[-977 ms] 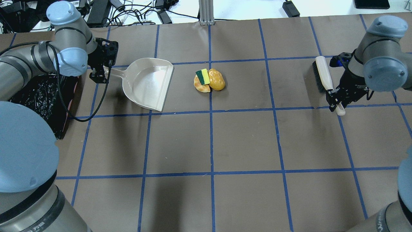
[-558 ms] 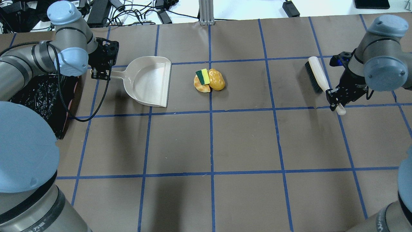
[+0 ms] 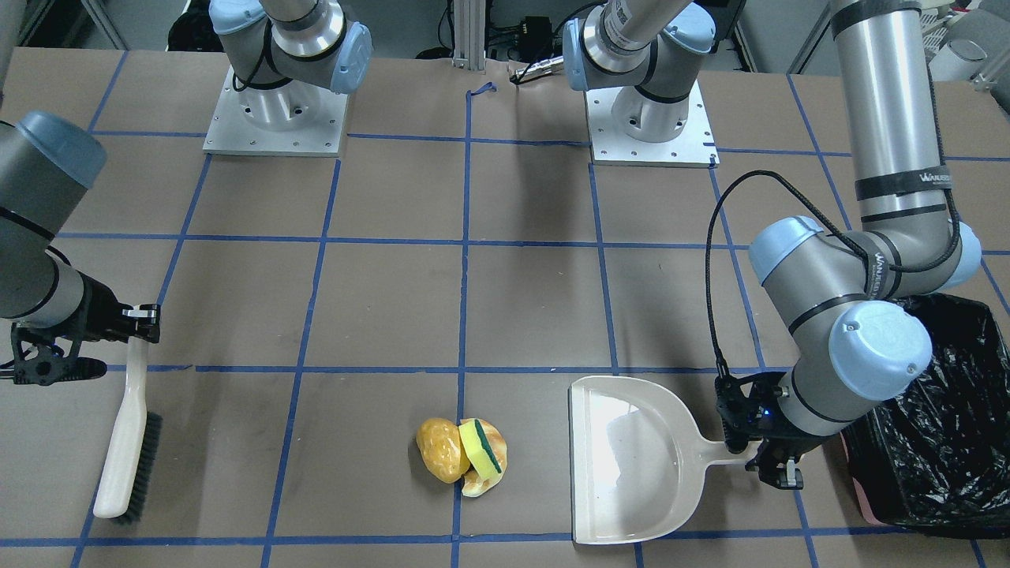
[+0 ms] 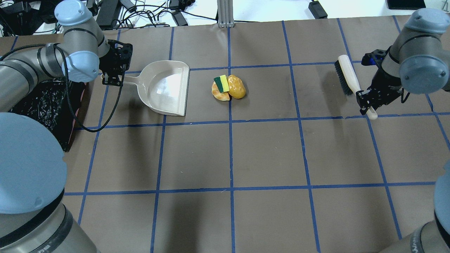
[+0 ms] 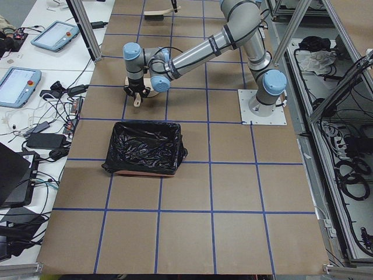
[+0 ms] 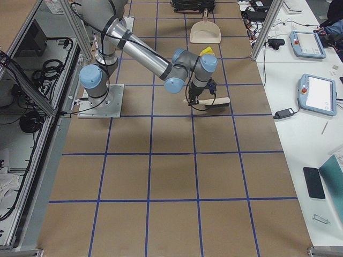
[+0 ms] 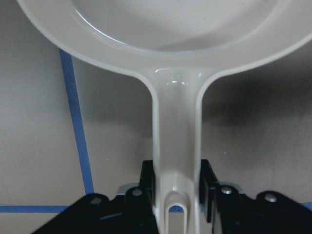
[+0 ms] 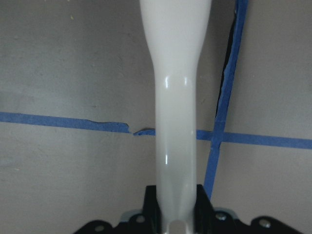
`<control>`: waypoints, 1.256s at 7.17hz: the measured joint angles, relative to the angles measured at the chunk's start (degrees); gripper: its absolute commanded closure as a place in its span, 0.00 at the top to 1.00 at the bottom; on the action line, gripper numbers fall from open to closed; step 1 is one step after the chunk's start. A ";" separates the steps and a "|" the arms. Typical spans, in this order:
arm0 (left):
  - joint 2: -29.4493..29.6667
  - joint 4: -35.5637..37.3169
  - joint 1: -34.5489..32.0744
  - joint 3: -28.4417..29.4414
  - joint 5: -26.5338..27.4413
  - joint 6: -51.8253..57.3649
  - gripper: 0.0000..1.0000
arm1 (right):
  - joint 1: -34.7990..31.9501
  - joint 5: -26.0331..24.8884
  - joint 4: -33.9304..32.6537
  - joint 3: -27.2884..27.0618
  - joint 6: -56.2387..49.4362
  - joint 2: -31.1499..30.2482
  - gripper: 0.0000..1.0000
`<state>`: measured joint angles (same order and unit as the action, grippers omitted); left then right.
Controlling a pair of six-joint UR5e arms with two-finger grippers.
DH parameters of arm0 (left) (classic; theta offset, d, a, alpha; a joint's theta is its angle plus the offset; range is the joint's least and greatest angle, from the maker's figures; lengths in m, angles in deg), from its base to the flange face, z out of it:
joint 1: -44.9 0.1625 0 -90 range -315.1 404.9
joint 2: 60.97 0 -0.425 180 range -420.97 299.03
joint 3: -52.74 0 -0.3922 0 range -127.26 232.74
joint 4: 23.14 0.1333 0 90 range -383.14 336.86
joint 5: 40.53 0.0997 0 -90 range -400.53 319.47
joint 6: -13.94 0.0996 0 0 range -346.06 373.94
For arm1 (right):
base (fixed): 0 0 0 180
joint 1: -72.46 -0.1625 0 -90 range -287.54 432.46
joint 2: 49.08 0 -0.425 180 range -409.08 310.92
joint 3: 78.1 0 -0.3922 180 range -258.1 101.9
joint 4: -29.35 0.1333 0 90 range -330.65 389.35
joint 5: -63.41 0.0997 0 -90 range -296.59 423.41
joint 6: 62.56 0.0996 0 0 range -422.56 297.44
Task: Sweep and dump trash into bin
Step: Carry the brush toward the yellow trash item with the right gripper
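The trash, golden-brown bread pieces [image 4: 236, 88] with a yellow-and-green sponge [image 4: 221, 83] on top, lies mid-table; it also shows in the front view [image 3: 442, 451]. My left gripper [image 4: 113, 78] is shut on the handle of the beige dustpan [image 4: 165, 88], whose open mouth faces the pile about a hand's width away. The left wrist view shows the fingers [image 7: 147, 181] clamping the handle. My right gripper [image 4: 365, 102] is shut on the white handle of a black-bristled brush [image 4: 346, 79], far right of the pile. The bin [image 4: 45, 105], lined with a black bag, stands behind the left arm.
Brown paper with a blue tape grid covers the table [image 4: 267, 154]. The arm bases [image 3: 276, 110] stand at the robot's side. Cables and power bricks [image 4: 147, 14] lie beyond the far edge. The bin [image 3: 939, 426] sits close beside the left elbow.
The left gripper turned the dustpan so its mouth squarely faces the pile and shifted it slightly towards it. The right gripper moved slightly away from the robot with the brush.
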<state>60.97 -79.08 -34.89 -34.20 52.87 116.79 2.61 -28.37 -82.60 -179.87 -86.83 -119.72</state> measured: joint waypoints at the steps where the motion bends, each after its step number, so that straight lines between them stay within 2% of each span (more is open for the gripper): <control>1: 0.04 -0.10 -1.07 0.56 0.21 -1.44 0.01 | -1.22 1.06 -0.01 0.17 2.82 -0.09 0.00; 5: 0.25 -1.01 -2.53 1.35 0.88 -4.30 0.01 | -13.78 2.50 -0.55 0.81 19.41 0.22 0.00; 9: 0.32 -1.55 -2.99 0.92 2.91 -4.49 0.01 | -25.20 7.16 -0.53 2.53 35.46 1.16 0.00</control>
<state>61.29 -80.63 -37.88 -33.28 55.78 112.30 -22.58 -21.20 -83.13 -177.34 -51.37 -118.56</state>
